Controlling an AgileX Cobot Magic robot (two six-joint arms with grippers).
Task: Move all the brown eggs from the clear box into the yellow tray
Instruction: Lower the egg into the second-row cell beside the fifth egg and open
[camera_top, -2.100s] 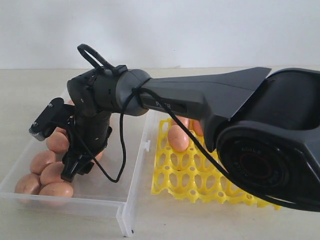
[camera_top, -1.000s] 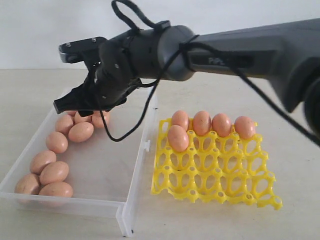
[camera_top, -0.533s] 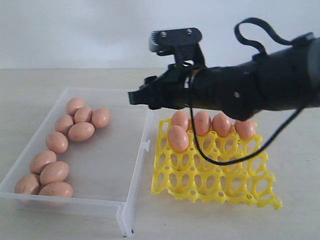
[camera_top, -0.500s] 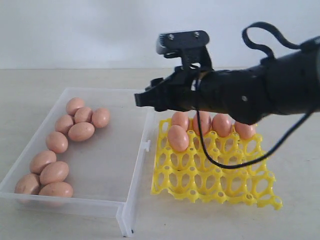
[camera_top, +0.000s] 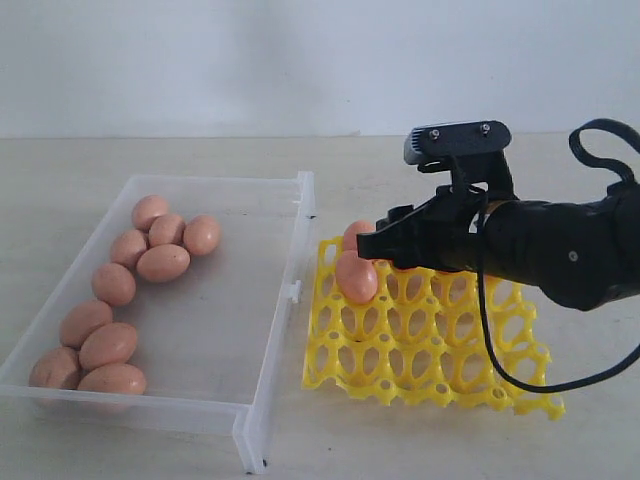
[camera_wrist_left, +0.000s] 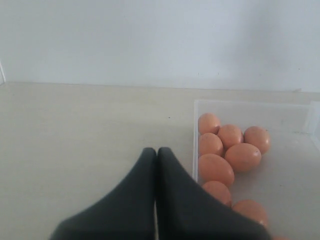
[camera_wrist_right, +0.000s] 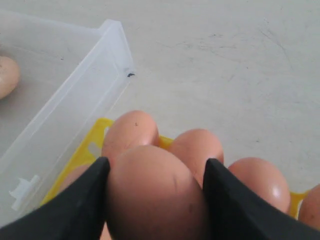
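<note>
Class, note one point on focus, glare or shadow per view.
Exterior view: soft, even light, faint shadow by the yellow tray. Left wrist view: the left gripper is a dark blur; the brown eggs look sharper. Right wrist view: the held egg in the right gripper looms soft; a tray egg carries a glint.

Exterior view: we stand off, slightly raised, facing the wall (camera_top: 300, 60) across clear box (camera_top: 268, 340) and yellow tray (camera_top: 430, 375). Left wrist view: we look level over the table (camera_wrist_left: 75, 125), box's end near. Right wrist view: very close, angled down onto a brown egg (camera_wrist_right: 155, 195) above the tray. All share the box.
</note>
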